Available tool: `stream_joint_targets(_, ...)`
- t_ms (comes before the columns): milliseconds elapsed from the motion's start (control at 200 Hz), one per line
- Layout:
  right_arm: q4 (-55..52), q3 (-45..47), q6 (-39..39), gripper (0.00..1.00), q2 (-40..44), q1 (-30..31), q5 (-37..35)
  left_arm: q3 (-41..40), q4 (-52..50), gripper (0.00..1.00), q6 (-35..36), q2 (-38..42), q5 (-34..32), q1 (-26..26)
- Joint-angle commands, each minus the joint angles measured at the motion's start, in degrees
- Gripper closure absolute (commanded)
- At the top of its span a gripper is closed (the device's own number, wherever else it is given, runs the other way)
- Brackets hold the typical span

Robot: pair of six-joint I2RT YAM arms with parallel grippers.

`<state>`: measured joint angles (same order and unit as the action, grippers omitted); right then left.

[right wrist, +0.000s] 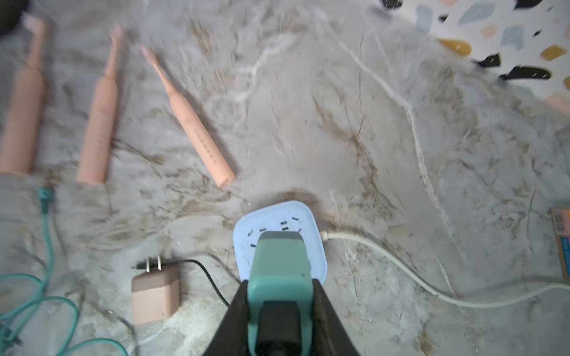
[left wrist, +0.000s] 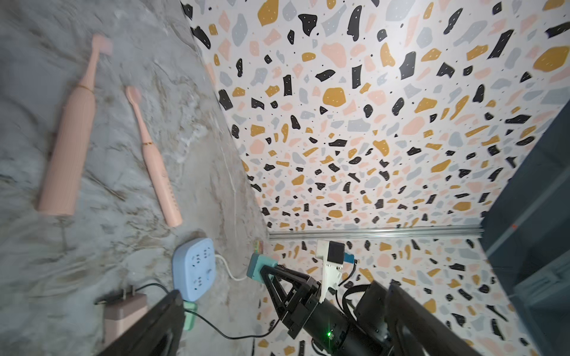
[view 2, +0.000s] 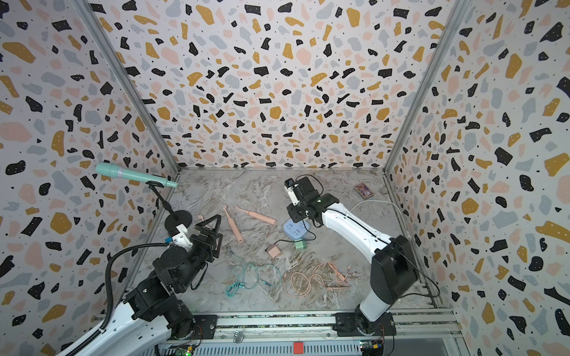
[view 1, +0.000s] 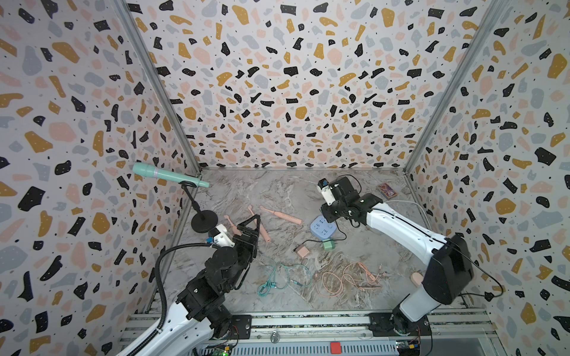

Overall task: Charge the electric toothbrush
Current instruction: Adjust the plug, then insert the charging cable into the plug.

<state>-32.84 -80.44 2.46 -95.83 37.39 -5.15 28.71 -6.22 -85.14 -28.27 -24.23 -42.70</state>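
Observation:
Three pink electric toothbrushes lie side by side on the marble table: one (view 1: 282,214), a second (view 1: 261,226), and a third (view 1: 230,224) partly hidden by my left gripper (view 1: 254,222). That gripper stands open well above the table, with nothing between its fingers (left wrist: 163,320). My right gripper (right wrist: 279,283) is shut on a teal charger plug (right wrist: 279,265). It holds the plug right over the blue power strip (right wrist: 283,222); I cannot tell whether the prongs are in. A teal cable's end (right wrist: 46,197) lies by the base of the outermost toothbrush (right wrist: 21,101).
A pink adapter (view 1: 303,251) with a black cord and a green adapter (view 1: 328,245) lie near the power strip (view 1: 320,228). A teal cable (view 1: 277,277) and a pink cable (view 1: 345,279) are coiled in front. A microphone stand (view 1: 203,220) is at the left, a small box (view 1: 387,190) at the back right.

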Motion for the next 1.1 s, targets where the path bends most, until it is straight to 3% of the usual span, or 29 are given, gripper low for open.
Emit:
stream_joint_targets(0,-11.13,-6.2,-2.79,1.0,-5.4,1.52,-7.17,2.51,-8.8,0.01,9.33,0.57,-4.27,0.42)
stream_joint_targets(180,-19.04,-18.66,-5.03,1.0,-16.57,2.16,-11.78,2.05,-11.44,0.0,11.57,2.05,-6.31,0.38)
stream_joint_targets(385,-23.3,-26.28,-6.75,1.0,-22.77,0.95,-9.4,-0.03,-12.06,0.0,10.91,3.74,-6.35,0.38)
stream_joint_targets(666,-20.31,-22.69,-8.79,1.0,-21.25,-0.29,-0.08,-0.59,-12.35,0.0,10.79,3.58,-5.74,0.39)
stream_joint_targets(1096,-16.22,-19.07,-10.53,1.0,-19.75,-1.78,4.1,-1.77,-11.15,0.0,9.93,3.16,-4.71,0.47)
